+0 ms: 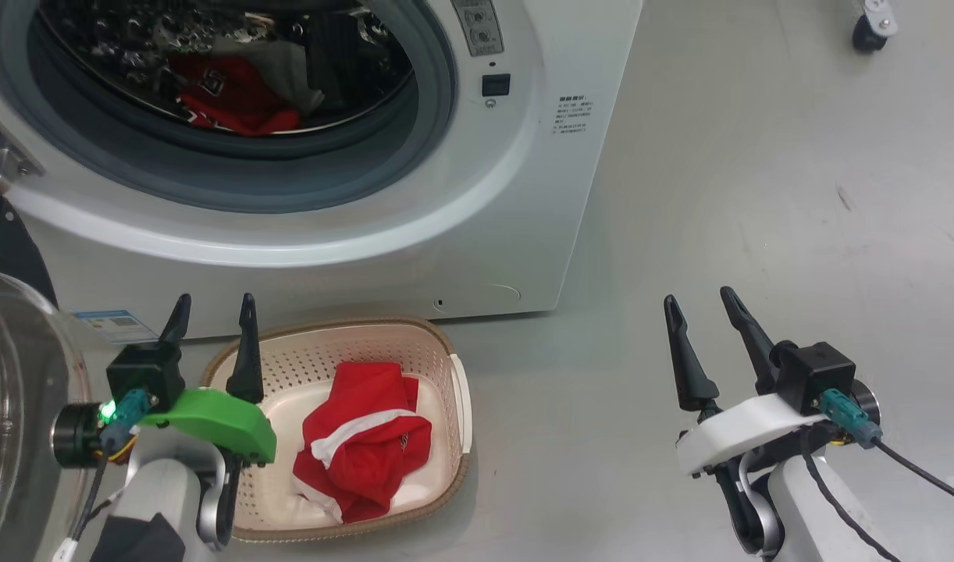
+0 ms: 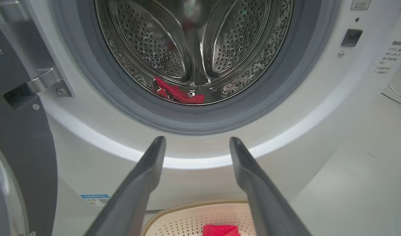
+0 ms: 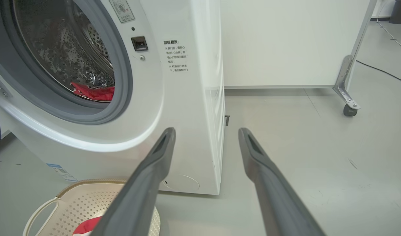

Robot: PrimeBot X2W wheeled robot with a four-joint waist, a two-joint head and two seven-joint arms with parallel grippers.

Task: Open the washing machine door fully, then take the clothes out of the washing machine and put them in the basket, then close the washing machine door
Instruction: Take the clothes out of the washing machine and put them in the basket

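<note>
Red with white trim: one crumpled garment lies in the cream perforated basket, which stands on the grey floor just in front of the washing machine. Left gripper: jaws spread wide with nothing between them, fingers pointing at the machine's white front below the opening. Its right-hand finger overlaps the basket's left rim in the head view; contact cannot be told. The basket sits below these jaws and a little to their right. In the left wrist view its rim and a scrap of red show low between the two fingers. Ahead of and above the left jaws: grey rubber gasket, perforated steel drum, and a second red piece at the drum's bottom edge, well apart from the fingertips. The washing machine door stands swung open to the left of the left jaws, its glass bowl beside the wrist; the hinge bracket is up-left of them. A blue label sticker is just left of the left fingertips. Right gripper: jaws likewise wide and empty, over bare floor, well to the right of the basket. In the right wrist view the machine's corner stands ahead-left of the jaws, and a white panel on a castor leg ahead-right.
</note>
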